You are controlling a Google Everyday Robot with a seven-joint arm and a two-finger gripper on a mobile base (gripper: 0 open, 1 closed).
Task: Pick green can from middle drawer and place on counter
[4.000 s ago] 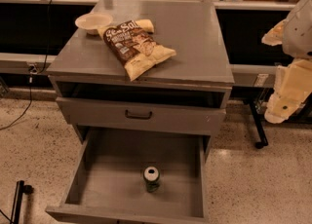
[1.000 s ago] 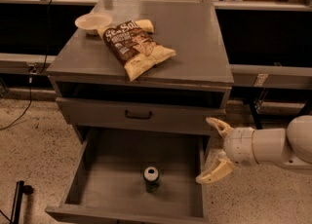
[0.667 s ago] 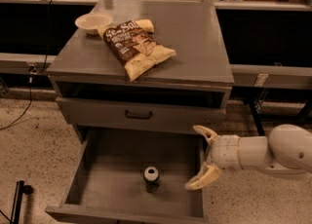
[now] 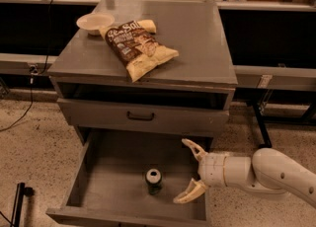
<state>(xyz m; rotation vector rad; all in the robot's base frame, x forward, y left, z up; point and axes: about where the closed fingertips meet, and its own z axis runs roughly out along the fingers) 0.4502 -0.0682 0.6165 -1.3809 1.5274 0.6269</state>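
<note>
The green can [image 4: 153, 180] stands upright on the floor of the pulled-out middle drawer [image 4: 94, 169], near its middle front. My gripper [image 4: 186, 170] reaches in from the right, low over the drawer's right side. Its two pale fingers [image 4: 193, 147] are spread open and empty, pointing left toward the can, a short gap away from it. The counter [image 4: 197, 38] is the grey cabinet top above.
A brown chip bag [image 4: 138, 46] lies on the counter's left half, with a pale bowl [image 4: 95, 22] at its back-left corner. A shut drawer front with a dark handle [image 4: 140, 117] sits above the open drawer. A long ledge with dark panels runs behind.
My arm has come down from the upper right and moved left into the open drawer, with the open gripper closing in on the can. The can has not moved.
</note>
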